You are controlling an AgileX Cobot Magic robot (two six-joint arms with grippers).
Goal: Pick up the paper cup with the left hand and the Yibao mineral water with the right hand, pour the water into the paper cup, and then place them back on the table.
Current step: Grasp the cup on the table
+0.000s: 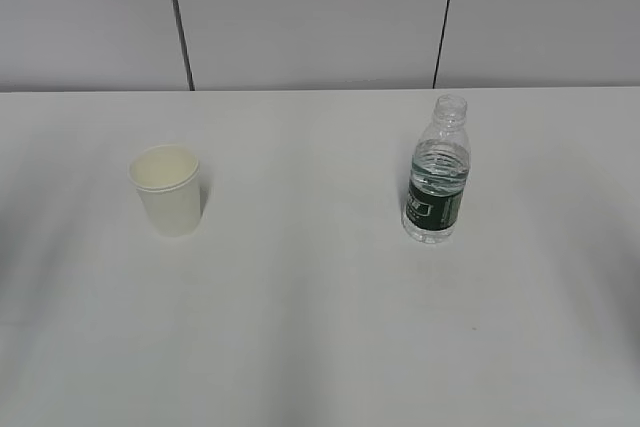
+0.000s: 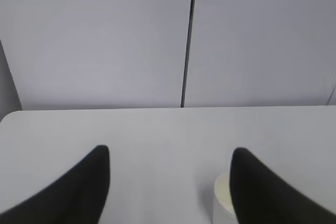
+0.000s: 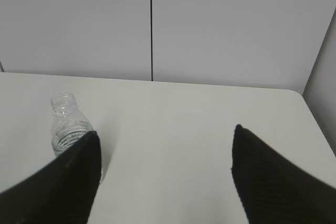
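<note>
Left hand (image 2: 169, 153) jaws wide apart, empty; paper cup (image 2: 223, 198) tapered, white, partly behind right finger. Right hand (image 3: 165, 139) jaws spread, empty; Yibao mineral water (image 3: 68, 129) ribbed clear plastic, capless, behind left finger. Both upright on smooth white desk (image 1: 300, 327), well apart.

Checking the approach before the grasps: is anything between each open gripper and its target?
Nothing visible. The paper cup and the Yibao mineral water stand apart on the table, with only bare surface before the left hand and right hand.

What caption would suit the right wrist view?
Open end effector above the table, with the uncapped water bottle just beyond its left finger.
</note>
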